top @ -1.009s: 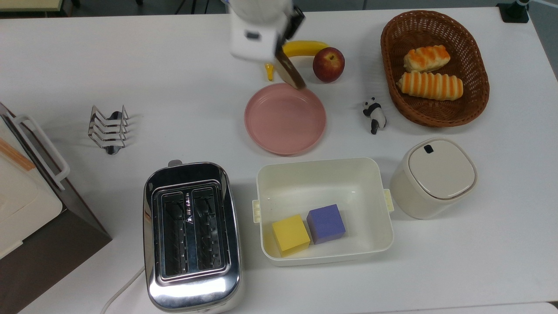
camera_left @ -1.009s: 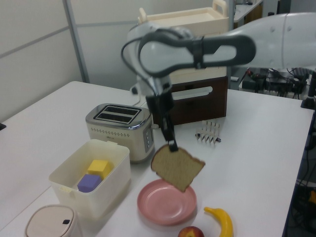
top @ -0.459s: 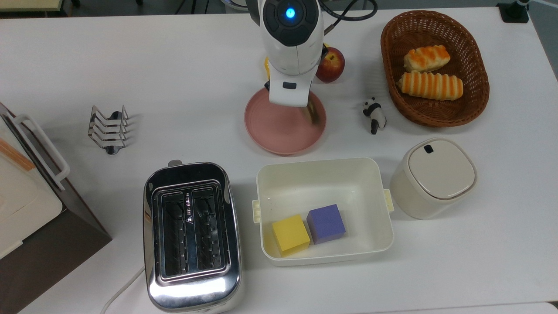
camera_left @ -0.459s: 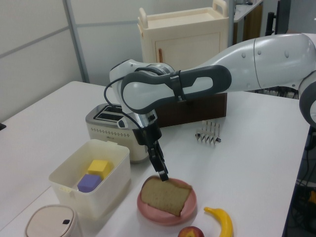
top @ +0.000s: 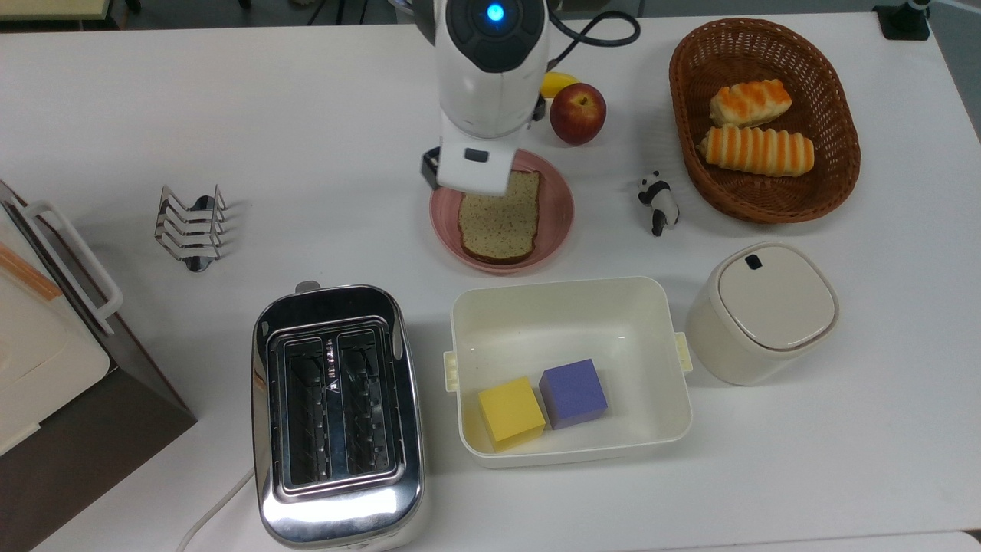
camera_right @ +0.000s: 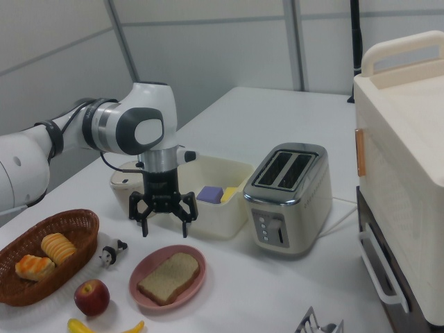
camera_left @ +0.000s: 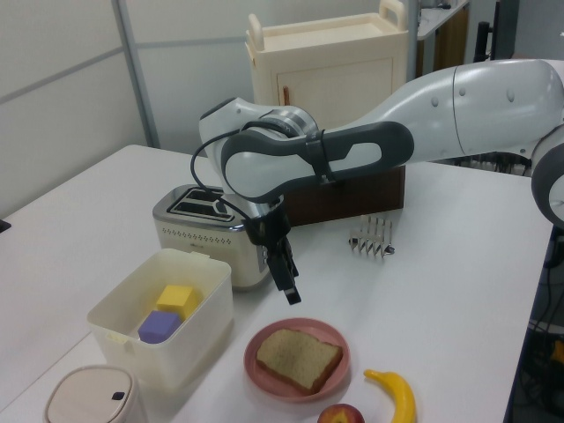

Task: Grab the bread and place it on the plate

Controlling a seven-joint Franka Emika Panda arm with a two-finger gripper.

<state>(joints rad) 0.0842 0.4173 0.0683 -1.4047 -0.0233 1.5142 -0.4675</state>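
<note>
The bread [top: 498, 218] is a brown speckled slice lying flat on the pink plate [top: 559, 207], well inside its rim. In the right view my gripper [camera_right: 164, 225] hangs open a short way above the far edge of the plate [camera_right: 146, 266], with nothing between its spread fingers. The slice [camera_right: 166, 277] rests apart from them. The left view has the gripper [camera_left: 289, 295] pointing down just above and behind the bread [camera_left: 300, 357] on the plate [camera_left: 295, 328]. In the top view the arm's white wrist covers the plate's upper left part.
A white tub [top: 567, 307] with a yellow and a purple cube stands just in front of the plate, a chrome toaster [top: 337, 414] beside it. An apple [top: 577, 113], banana [top: 558, 80], panda figure [top: 659, 201], roll basket [top: 762, 119], lidded canister [top: 762, 310] and toast rack [top: 190, 228] surround the plate.
The slice, held tilted above the plate a second ago, came down and now lies flat on it. The gripper has let go of it and is lower than before.
</note>
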